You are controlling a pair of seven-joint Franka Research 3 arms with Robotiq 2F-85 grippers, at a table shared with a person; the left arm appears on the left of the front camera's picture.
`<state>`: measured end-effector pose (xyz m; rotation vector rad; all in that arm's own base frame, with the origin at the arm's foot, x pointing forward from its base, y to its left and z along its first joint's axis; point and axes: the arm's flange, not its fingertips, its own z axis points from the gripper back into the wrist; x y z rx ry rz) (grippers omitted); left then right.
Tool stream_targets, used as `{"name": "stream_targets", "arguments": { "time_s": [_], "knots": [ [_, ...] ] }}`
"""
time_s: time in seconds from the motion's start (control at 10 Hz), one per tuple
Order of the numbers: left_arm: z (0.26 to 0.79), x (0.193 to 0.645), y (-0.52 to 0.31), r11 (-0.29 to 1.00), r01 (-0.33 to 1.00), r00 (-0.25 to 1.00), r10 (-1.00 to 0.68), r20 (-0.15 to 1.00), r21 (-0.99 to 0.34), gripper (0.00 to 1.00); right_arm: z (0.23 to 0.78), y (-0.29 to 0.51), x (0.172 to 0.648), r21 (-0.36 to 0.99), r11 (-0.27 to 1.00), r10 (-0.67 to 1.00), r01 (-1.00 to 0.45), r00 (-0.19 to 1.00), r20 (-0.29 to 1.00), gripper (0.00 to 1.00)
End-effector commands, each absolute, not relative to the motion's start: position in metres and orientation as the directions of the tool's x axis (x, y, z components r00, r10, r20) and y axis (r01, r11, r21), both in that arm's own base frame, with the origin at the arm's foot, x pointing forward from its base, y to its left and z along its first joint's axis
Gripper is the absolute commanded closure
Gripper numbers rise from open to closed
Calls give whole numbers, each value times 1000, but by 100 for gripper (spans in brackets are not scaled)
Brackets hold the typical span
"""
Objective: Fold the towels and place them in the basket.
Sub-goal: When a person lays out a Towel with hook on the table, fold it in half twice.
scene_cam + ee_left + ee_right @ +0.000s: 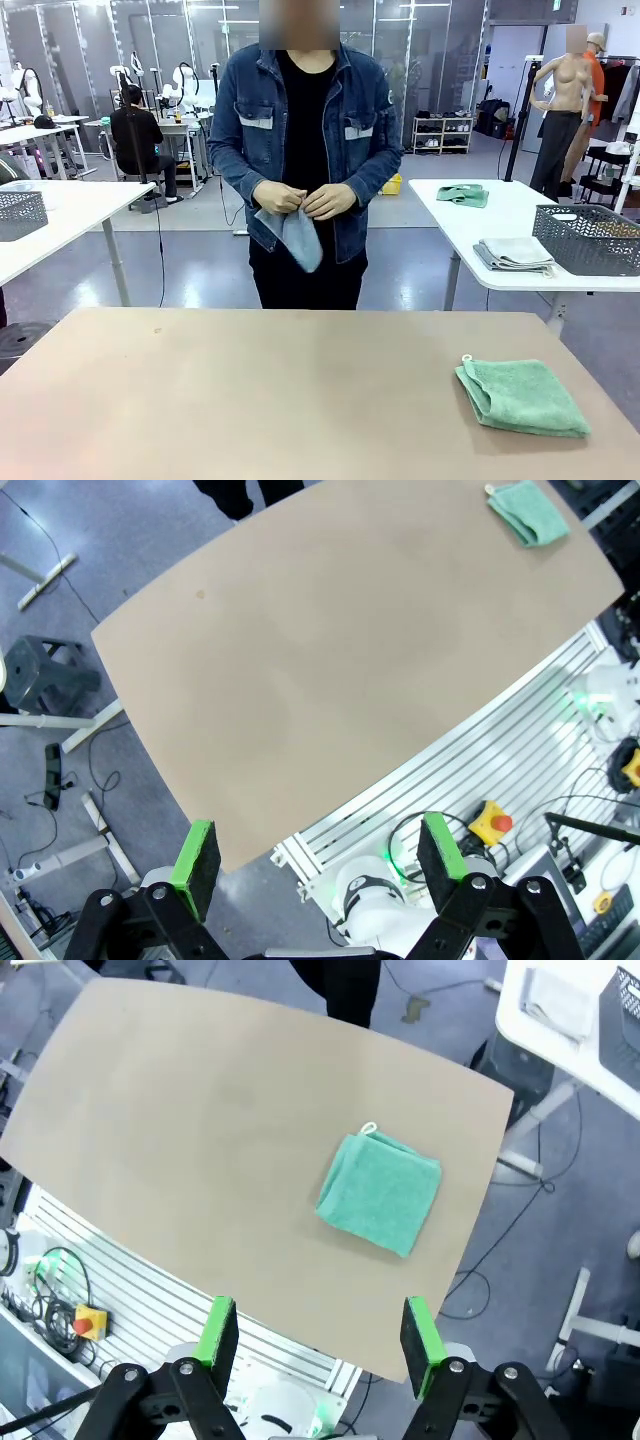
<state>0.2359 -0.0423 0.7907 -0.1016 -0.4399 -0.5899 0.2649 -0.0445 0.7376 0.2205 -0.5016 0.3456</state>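
Front view, mint towel (folded), table

L gripper: jaws wide apart, nothing between them, green pads facing each other, aimed down from above. R gripper: jaws apart too, nothing between them, also aimed down. Person stands at far side, facing robot, arms bent, elbows by sides. One hand & other hand meet at waist, fingers curled.
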Motion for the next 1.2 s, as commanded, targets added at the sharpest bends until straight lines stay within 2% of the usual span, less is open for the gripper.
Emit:
{"name": "stream_targets", "arguments": {
  "time_s": [0.0,1.1],
  "knots": [
    [792,236,-42,825,563,734,-520,436,36,0,732,-49,255,153,897,280,-414,802,528,18],
    [792,236,-42,825,563,734,-520,436,36,0,741,-44,255,124,914,272,-386,811,519,18]
  ]
}}
